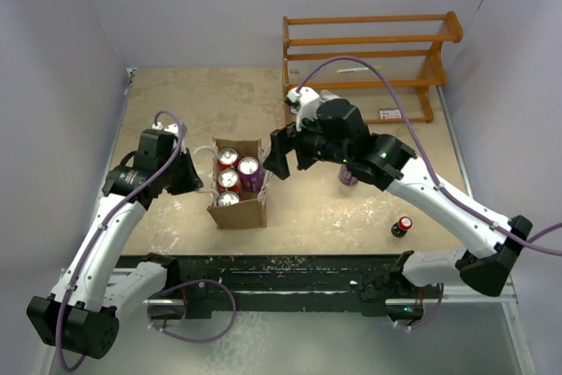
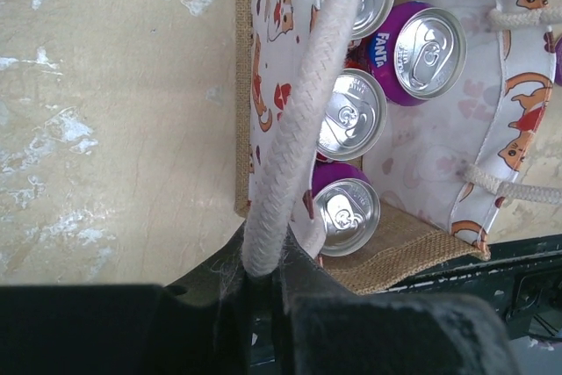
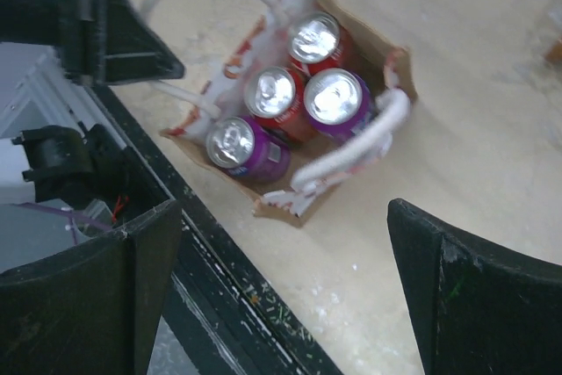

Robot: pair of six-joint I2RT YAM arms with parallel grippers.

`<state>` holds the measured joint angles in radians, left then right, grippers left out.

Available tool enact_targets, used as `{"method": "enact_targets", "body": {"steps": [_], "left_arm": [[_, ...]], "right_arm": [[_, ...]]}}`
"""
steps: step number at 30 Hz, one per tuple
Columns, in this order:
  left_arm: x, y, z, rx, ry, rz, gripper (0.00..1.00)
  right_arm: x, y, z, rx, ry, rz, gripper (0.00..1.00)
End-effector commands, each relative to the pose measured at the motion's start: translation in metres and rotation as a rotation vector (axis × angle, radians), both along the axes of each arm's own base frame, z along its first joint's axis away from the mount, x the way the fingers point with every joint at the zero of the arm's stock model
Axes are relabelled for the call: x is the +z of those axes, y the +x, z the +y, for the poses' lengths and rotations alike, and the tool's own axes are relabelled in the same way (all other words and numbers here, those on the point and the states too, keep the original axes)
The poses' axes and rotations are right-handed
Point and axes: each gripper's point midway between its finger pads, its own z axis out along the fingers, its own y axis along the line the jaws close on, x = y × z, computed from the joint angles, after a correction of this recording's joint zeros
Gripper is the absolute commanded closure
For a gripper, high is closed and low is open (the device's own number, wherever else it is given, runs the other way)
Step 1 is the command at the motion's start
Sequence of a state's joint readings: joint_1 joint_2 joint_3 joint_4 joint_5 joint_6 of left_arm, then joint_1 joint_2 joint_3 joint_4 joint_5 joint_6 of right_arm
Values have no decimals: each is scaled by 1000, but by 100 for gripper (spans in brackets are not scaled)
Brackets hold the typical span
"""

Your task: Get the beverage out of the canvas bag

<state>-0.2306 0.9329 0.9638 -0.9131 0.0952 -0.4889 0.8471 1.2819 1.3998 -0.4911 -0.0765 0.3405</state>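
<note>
The left claw (image 2: 263,271) is clamped on a rope handle (image 2: 307,120) of the canvas bag (image 1: 239,212). The right claw (image 3: 279,261) hangs spread apart, with four cans (image 3: 274,94) packed below and ahead of it. A descending finger could jam between neighbouring cans or snag the other handle (image 3: 351,142), tipping the bag.

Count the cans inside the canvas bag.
4, tops up in the canvas bag: far red can at the back, right purple can beside it, middle red can, near purple can at the front. Any underneath would be hidden.
</note>
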Motion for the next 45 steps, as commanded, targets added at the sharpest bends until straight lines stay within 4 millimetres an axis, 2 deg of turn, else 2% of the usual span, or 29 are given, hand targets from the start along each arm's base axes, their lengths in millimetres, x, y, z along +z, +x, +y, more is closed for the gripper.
{"method": "enact_targets", "body": {"steps": [1,3,7,11,18,24,27,32,35,39,42,45], "left_arm": [[2,2,-11,-60,2,2,100],[0,-1,-15,-87,-1,15,100],[-1,-1,-12,-64,7,13,100],[-3,0,-13,-64,3,15,100],[5,0,-8,-23,2,-43,100],[14,-3,-2,9,2,-86,100],[11,-3,0,20,12,-66,100],[6,-3,-3,9,19,-38,100],[6,-2,-1,21,25,-46,100],[7,-2,2,44,33,-51,100],[8,-4,1,43,37,-55,100],[7,-6,-1,33,42,-53,100]], "right_arm": [[52,0,46,155,84,-202,0],[49,-2,61,201,39,-236,0],[41,4,84,284,-20,-290,0],[16,13,102,369,-105,-313,0],[-30,24,113,508,-254,-384,0],[-54,27,118,527,-284,-368,0],[-71,16,115,601,-306,-334,0],[-84,18,102,619,-340,-377,0],[-91,31,98,586,-373,-409,4],[-108,47,91,626,-471,-425,5],[-107,65,91,581,-500,-455,4],[-112,70,95,608,-492,-424,4]]}}
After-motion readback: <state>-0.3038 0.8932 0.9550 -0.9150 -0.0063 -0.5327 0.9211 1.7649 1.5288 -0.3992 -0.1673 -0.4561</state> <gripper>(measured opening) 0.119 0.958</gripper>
